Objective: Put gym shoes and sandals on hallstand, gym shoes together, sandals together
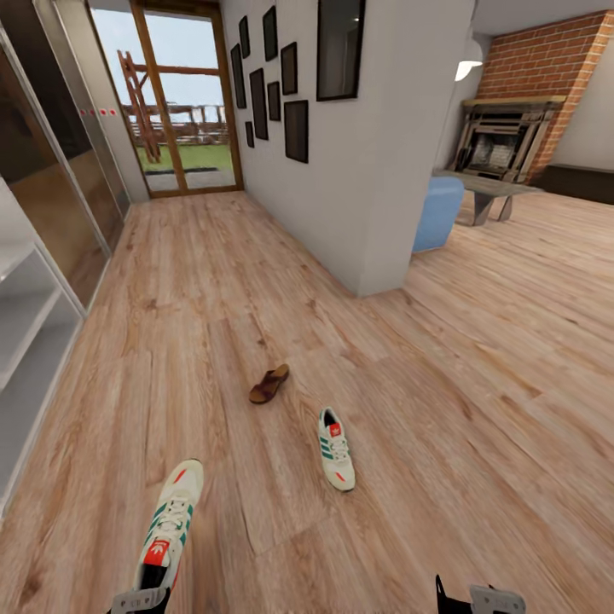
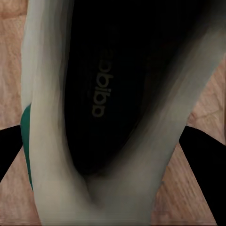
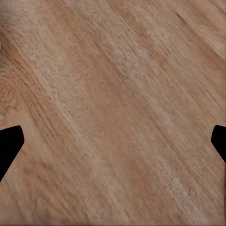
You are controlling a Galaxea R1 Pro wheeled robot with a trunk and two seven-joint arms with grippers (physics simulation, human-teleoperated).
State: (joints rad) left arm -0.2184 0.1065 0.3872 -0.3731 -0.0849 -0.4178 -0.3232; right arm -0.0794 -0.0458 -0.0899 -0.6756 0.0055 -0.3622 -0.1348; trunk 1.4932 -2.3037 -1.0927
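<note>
One gym shoe (image 1: 170, 520), white with green stripes and a red tongue patch, hangs near the view's bottom left with my left gripper (image 1: 139, 602) shut on its heel end. In the left wrist view the shoe's dark inside (image 2: 106, 94) sits between the black fingers (image 2: 9, 150). The other gym shoe (image 1: 336, 448) lies on the corridor floor (image 1: 213, 281) ahead. A dark-brown sandal (image 1: 269, 384) lies a little beyond it; the second sandal is out of view. My right gripper (image 1: 477, 599) is open over bare planks (image 3: 113, 117). Pale shelves of the hallstand (image 1: 26, 333) show at the left edge.
A white wall corner (image 1: 375, 256) with dark picture frames juts in on the right. Beyond it are a blue seat (image 1: 437, 211), a low table and a brick fireplace (image 1: 512, 136). A glazed door (image 1: 183, 102) closes the corridor's far end, and glass panels line the left.
</note>
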